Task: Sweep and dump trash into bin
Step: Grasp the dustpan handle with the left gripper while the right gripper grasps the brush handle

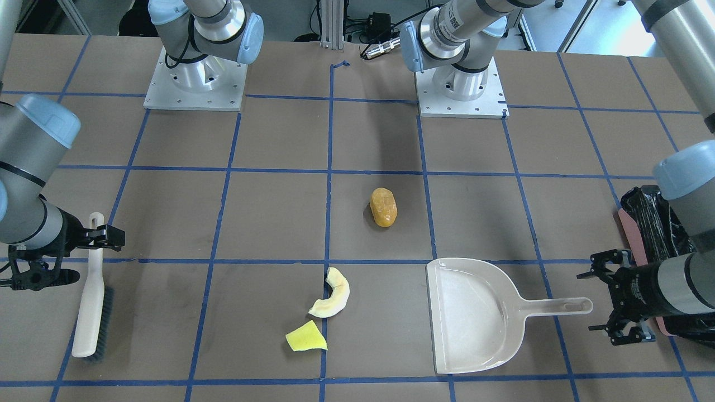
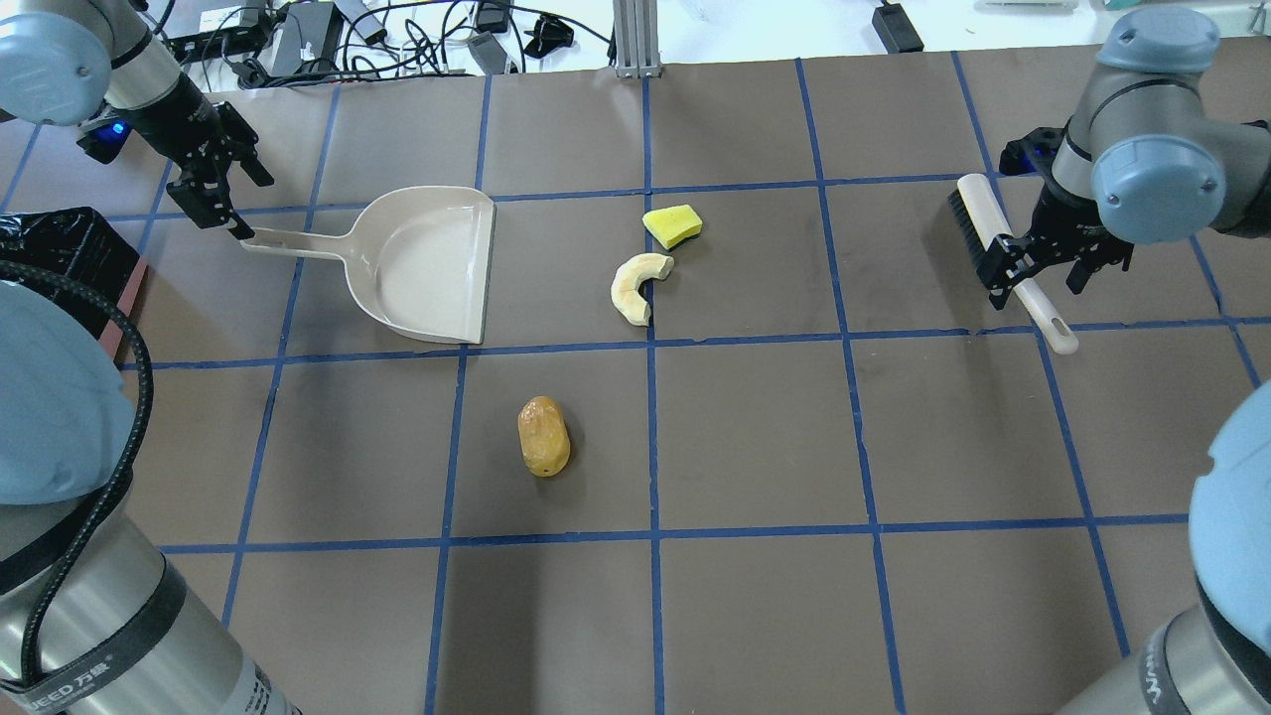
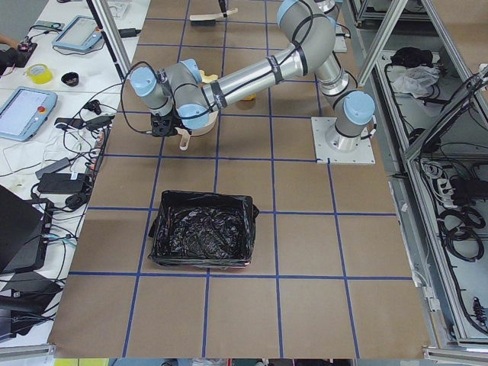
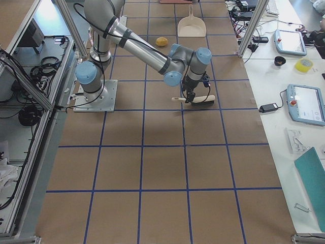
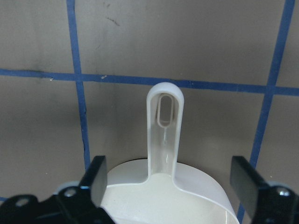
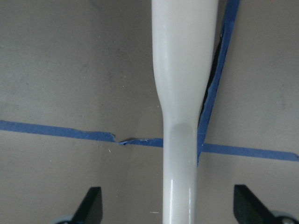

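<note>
The trash lies mid-table: an orange-yellow lump [image 1: 383, 207] [image 2: 543, 436], a cream rind slice [image 1: 335, 293] [image 2: 635, 286] and a yellow sponge wedge [image 1: 305, 337] [image 2: 672, 225]. The black-lined bin [image 1: 642, 223] [image 2: 60, 258] [image 3: 202, 240] stands at the table's left end. My left gripper [image 1: 599, 301] [image 2: 226, 199] [image 5: 170, 175] is open, its fingers well above the end of the beige dustpan's handle [image 5: 164, 135]. My right gripper [image 1: 75, 254] [image 2: 1038, 270] [image 6: 173, 205] is open above the beige brush's handle [image 6: 182, 116].
The dustpan [image 1: 475, 318] [image 2: 427, 263] lies flat, its mouth towards the rind and sponge. The brush [image 1: 92, 296] [image 2: 1003, 253] lies on its side at the table's right end. Blue tape lines grid the brown table. Both arm bases [image 1: 195, 84] stand at the robot's edge.
</note>
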You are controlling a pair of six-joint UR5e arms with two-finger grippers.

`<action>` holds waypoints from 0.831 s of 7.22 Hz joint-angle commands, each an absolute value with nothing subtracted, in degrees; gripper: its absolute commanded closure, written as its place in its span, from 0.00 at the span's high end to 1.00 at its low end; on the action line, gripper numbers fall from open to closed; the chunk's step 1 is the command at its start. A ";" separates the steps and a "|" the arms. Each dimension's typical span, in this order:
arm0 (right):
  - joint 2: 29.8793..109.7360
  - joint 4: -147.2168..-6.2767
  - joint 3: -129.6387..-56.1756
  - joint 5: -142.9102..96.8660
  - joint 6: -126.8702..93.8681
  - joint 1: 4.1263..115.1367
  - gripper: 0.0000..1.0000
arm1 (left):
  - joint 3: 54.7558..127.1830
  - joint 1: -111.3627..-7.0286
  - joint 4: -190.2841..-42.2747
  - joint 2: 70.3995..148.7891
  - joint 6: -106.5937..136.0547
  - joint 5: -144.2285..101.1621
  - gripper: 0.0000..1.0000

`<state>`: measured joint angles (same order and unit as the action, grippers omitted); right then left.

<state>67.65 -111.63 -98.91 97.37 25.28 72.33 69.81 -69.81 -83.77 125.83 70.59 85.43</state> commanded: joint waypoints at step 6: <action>67.85 -111.09 -101.25 97.47 25.22 72.16 0.74 | 81.11 -68.29 -75.94 122.96 68.82 83.76 0.95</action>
